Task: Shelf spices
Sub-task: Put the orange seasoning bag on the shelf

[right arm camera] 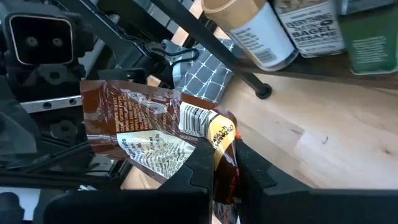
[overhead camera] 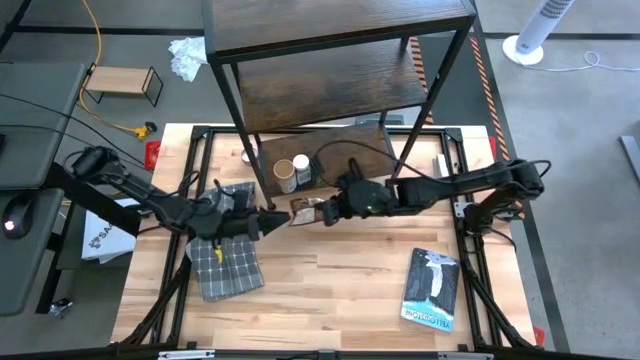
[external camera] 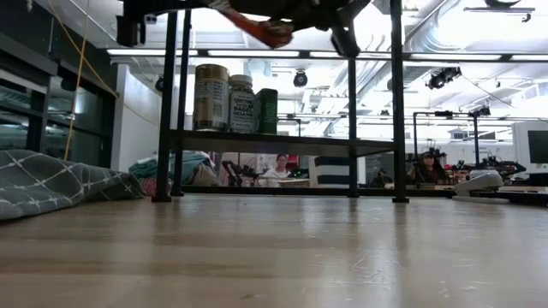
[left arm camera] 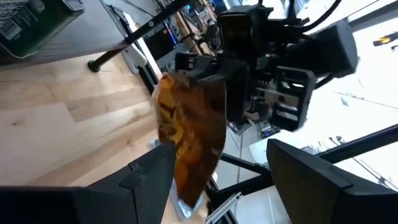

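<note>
A crinkled brown foil spice packet [overhead camera: 303, 210] hangs in the air over the table's middle, in front of the shelf [overhead camera: 330, 90]. My right gripper [overhead camera: 322, 212] comes from the right and is shut on it. My left gripper [left arm camera: 221, 149] comes from the left and is open, its fingers on either side of the packet's [left arm camera: 189, 130] free end. A tan canister [overhead camera: 285, 175] and a white-capped jar [overhead camera: 302, 167] stand on the shelf's lowest board [external camera: 257, 137], with a green box [external camera: 266, 109] beside them. My right gripper pinches one end of the packet [right arm camera: 221, 134], next to the barcode, between its two fingers. The fingers slant down from the table's right. The packet is clear of the table and sticks out from the fingertips toward the left gripper. My left gripper has one finger [left arm camera: 155, 174] right beside the packet's free end; whether it touches, I cannot tell.
A grey checked cloth [overhead camera: 228, 255] lies under the left arm at the table's left. A blue-and-white book [overhead camera: 432, 290] lies at the near right. The shelf's black legs [external camera: 398, 111] stand on the table's far half. Bare wood lies in the near middle.
</note>
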Controlling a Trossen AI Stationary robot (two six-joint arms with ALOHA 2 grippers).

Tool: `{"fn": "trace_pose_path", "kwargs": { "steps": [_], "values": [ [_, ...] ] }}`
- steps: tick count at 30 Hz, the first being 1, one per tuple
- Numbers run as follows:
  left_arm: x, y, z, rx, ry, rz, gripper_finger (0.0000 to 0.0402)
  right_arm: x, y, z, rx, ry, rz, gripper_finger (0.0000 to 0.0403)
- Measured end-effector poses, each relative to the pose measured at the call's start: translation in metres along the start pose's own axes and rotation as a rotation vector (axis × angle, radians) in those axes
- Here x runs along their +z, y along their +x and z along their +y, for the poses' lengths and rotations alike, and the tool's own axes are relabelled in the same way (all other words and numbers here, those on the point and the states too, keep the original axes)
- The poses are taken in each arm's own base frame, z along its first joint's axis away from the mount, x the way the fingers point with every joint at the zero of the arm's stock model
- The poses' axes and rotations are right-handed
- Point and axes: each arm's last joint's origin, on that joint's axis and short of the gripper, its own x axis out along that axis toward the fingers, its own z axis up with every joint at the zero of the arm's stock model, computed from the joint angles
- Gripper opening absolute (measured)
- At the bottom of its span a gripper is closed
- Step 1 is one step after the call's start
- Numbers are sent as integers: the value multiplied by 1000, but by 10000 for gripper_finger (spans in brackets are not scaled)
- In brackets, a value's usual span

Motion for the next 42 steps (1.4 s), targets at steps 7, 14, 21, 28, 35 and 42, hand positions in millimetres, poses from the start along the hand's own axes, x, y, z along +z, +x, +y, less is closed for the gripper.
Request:
{"fn": "trace_pose_path", "kwargs": {
  "steps": [7, 14, 21, 28, 35, 42],
  "values": [
    [4, 3, 2, 7, -8, -14, 247, 2, 17, 8, 0, -2, 15, 23],
    [2, 3, 3, 14, 39, 3, 247, 4, 21, 4, -10, 28, 19, 22],
    [-1, 9, 16, 108, 55, 19, 233, 5, 21, 4, -2, 32, 32, 21],
    [-4, 16, 24, 159, 43, 16, 165, 5, 21, 3, -6, 33, 32, 21],
    [-4, 17, 27, 178, 57, 20, 12, 4, 21, 4, 4, 22, 43, 53],
    [-13, 11, 41, 286, 90, 183, 1, 13, -6, 9, 62, -141, 95, 126]
  ]
}}
